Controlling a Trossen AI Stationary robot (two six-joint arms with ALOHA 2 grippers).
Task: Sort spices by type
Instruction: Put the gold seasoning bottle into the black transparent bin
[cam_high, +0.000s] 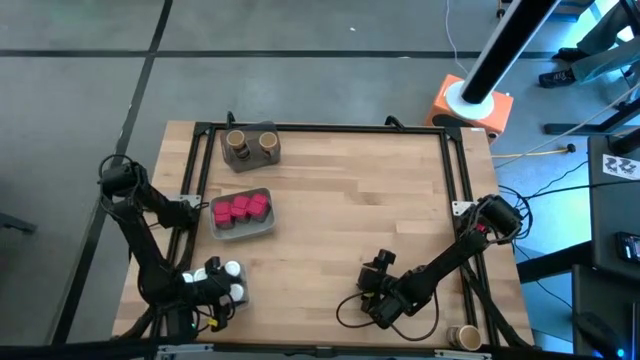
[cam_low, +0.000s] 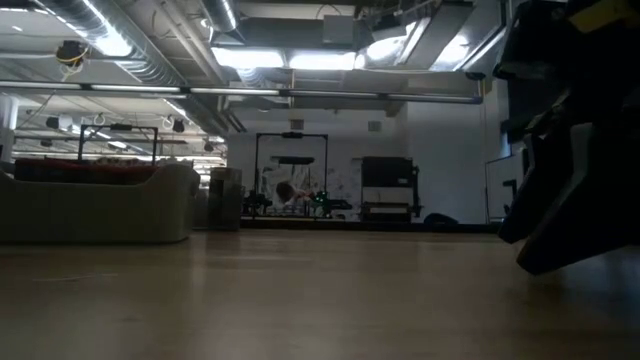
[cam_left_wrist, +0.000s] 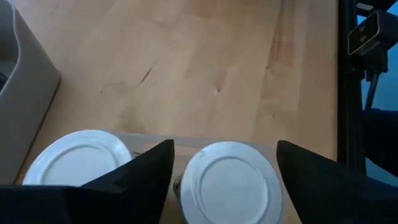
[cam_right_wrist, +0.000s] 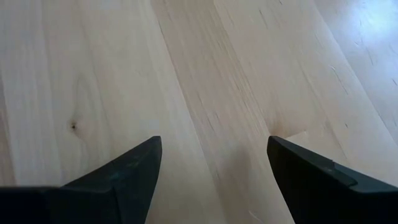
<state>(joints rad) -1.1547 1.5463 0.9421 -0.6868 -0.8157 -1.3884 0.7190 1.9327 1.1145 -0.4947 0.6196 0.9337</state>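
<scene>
My left gripper is open at the table's near left corner. It points down over the white-capped clear jars, with one finger on either side of one white cap. A second white cap stands beside it. Pink-red packets fill a grey tray at left centre. Two brown-topped jars stand in a grey tray at the far left. Another brown-topped jar sits at the near right corner. My right gripper is open over bare wood. My left gripper comes from above at one white-capped jar, a finger on each side of its cap. I cannot tell whether the fingers touch the jar. The jar stands upright.
A black frame runs around the table top. A clear tray's edge shows just beyond the white caps. The wood between the trays and my right arm is bare. An orange base with a pole stands beyond the far right corner.
</scene>
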